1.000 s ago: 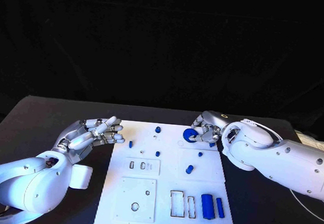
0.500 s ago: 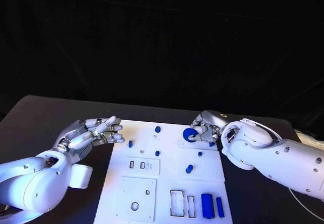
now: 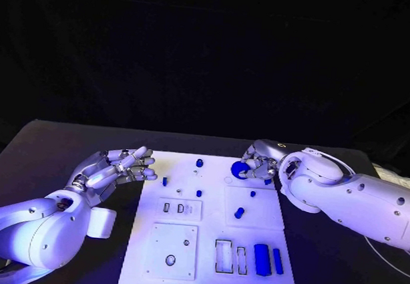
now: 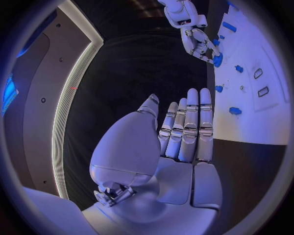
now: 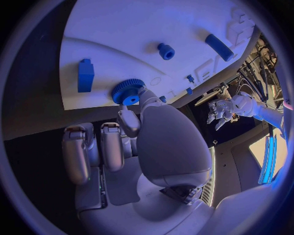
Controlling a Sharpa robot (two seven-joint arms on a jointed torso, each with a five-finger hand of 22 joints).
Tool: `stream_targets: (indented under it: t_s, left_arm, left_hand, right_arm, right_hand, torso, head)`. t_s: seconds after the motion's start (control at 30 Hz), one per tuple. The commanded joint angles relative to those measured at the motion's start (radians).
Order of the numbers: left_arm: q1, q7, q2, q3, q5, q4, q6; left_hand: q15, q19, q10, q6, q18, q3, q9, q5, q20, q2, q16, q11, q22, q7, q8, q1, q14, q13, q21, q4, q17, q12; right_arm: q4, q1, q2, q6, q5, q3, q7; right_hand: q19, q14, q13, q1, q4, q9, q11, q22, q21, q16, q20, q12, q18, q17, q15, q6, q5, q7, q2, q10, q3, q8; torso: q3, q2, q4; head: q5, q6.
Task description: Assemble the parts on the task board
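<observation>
Black table [image 3: 60, 144] (dark backdrop behind) bears white task board [image 3: 211, 250].

We see 2 glossy white arms with rounded, bulbous shells, the left arm [image 3: 33, 231] entering at the lower left of the frame and the right arm [image 3: 364, 203] at the right. Small dark screw holes dot the right shell. Each ends in a silver, segmented metal hand: left hand [image 3: 117, 167], right hand [image 3: 258, 161]. A thin white cable loops over the right wrist.
</observation>
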State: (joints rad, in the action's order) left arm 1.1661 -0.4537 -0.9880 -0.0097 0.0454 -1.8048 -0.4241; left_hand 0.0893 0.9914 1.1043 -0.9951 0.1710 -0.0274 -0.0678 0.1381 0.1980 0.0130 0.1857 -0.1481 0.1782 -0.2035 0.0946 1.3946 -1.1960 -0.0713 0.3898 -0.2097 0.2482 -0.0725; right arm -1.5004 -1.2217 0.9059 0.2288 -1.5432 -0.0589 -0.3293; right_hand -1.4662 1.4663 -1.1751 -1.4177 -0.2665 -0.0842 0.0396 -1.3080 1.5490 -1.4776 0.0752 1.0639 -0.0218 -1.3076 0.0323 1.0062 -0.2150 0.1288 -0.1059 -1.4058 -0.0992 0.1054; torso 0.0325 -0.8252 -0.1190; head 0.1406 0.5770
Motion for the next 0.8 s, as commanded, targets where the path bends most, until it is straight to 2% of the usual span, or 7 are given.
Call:
stream_targets:
  t_s: [0.03,0.1,0.17,0.3,0.47,0.63,0.8]
  left_arm:
    - [0.001,-0.005,0.001,0.001,0.001,-0.002,0.021]
    - [0.001,-0.005,0.001,0.001,0.001,-0.002,0.021]
    - [0.001,-0.005,0.001,0.001,0.001,-0.002,0.021]
    - [0.001,-0.005,0.001,0.001,0.001,-0.002,0.021]
    - [0.001,-0.005,0.001,0.001,0.001,-0.001,0.021]
    - [0.001,-0.005,0.002,0.001,0.001,-0.001,0.022]
    - [0.001,-0.004,0.003,0.001,0.001,0.0,0.023]
  left_hand:
    - [0.005,-0.006,-0.001,0.001,0.01,0.0,0.0,0.002,0.004,-0.001,-0.007,-0.002,-0.002,-0.004,-0.005,0.012,0.0,0.001,-0.006,0.004,0.002,0.006]
    - [0.005,-0.006,-0.001,0.001,0.01,0.0,0.0,0.002,0.004,-0.001,-0.007,-0.002,-0.002,-0.004,-0.005,0.012,0.0,0.001,-0.006,0.004,0.002,0.006]
    - [0.005,-0.006,-0.001,0.001,0.01,-0.001,0.0,0.002,0.004,0.0,-0.008,-0.002,-0.002,-0.004,-0.005,0.014,0.0,0.001,-0.006,0.005,0.003,0.006]
    - [0.005,-0.006,-0.001,0.001,0.01,-0.001,0.0,0.002,0.004,0.0,-0.008,-0.002,-0.002,-0.004,-0.005,0.014,0.0,0.001,-0.006,0.005,0.003,0.006]
    - [0.005,-0.006,-0.001,0.0,0.01,-0.002,0.0,0.002,0.004,0.001,-0.008,-0.002,-0.002,-0.004,-0.006,0.015,0.0,0.001,-0.006,0.006,0.003,0.007]
    - [0.005,-0.006,-0.001,0.0,0.01,-0.002,0.0,0.002,0.004,0.002,-0.009,-0.002,-0.002,-0.004,-0.006,0.016,0.0,0.001,-0.006,0.007,0.004,0.007]
    - [0.005,-0.006,-0.001,0.0,0.01,-0.003,0.0,0.001,0.004,0.002,-0.009,-0.002,-0.002,-0.004,-0.006,0.017,0.0,0.001,-0.006,0.008,0.005,0.007]
  right_arm:
    - [0.002,0.004,-0.004,-0.027,-0.032,0.003,-0.018]
    - [0.001,0.005,-0.006,-0.016,-0.049,0.003,-0.018]
    - [0.0,0.006,-0.006,-0.009,-0.06,0.003,-0.017]
    - [-0.009,0.008,-0.007,0.033,-0.094,0.003,-0.007]
    - [-0.028,0.01,-0.007,0.099,-0.122,0.003,0.01]
    - [-0.068,0.011,-0.005,0.152,-0.131,0.002,0.022]
    - [-0.129,0.009,-0.003,0.173,-0.144,0.0,0.015]
  right_hand:
    - [-0.077,0.07,-0.008,-0.018,0.009,-0.003,-0.002,-0.225,0.007,-0.007,0.007,0.007,0.013,-0.079,-0.001,0.016,0.007,0.0,0.019,-0.009,-0.014,0.007]
    - [-0.081,0.072,-0.022,-0.042,0.024,-0.007,-0.007,-0.231,0.009,-0.012,0.005,0.02,0.014,-0.091,0.003,0.039,0.036,-0.007,0.037,-0.014,-0.038,0.016]
    - [-0.084,0.073,-0.031,-0.054,0.032,-0.009,-0.011,-0.235,0.011,-0.015,0.003,0.03,0.015,-0.097,0.005,0.054,0.041,-0.012,0.046,-0.018,-0.051,0.022]
    - [-0.093,0.075,-0.07,-0.083,0.06,-0.023,-0.027,-0.247,0.015,-0.022,-0.006,0.075,0.018,-0.111,0.017,0.11,0.045,-0.032,0.064,-0.037,-0.084,0.045]
    - [-0.097,0.076,-0.079,-0.092,0.084,-0.036,-0.039,-0.253,0.018,-0.024,-0.017,0.079,0.019,-0.115,0.028,0.146,0.044,-0.048,0.066,-0.04,-0.104,0.058]
    - [-0.099,0.075,-0.081,-0.075,0.082,-0.04,-0.04,-0.256,0.019,-0.023,-0.021,0.076,0.02,-0.113,0.03,0.147,0.039,-0.048,0.06,-0.04,-0.105,0.055]
    - [-0.1,0.075,-0.082,-0.05,0.075,-0.042,-0.039,-0.256,0.019,-0.021,-0.022,0.071,0.02,-0.111,0.03,0.141,0.031,-0.046,0.054,-0.039,-0.106,0.046]
  torso:
    - [0.0,0.0,-0.0004]
    - [-0.0002,0.0,0.0]
    - [-0.0002,0.0,0.0003]
    - [-0.0001,0.0,-0.0003]
    - [-0.0002,0.0,-0.0007]
    - [0.0,0.001,-0.0015]
    - [0.0003,0.0,0.0]
  head:
    - [-0.001,0.001]
    - [-0.001,0.001]
    - [-0.001,0.001]
    - [-0.001,0.002]
    - [-0.002,0.001]
    - [-0.002,-0.002]
    - [-0.004,-0.003]
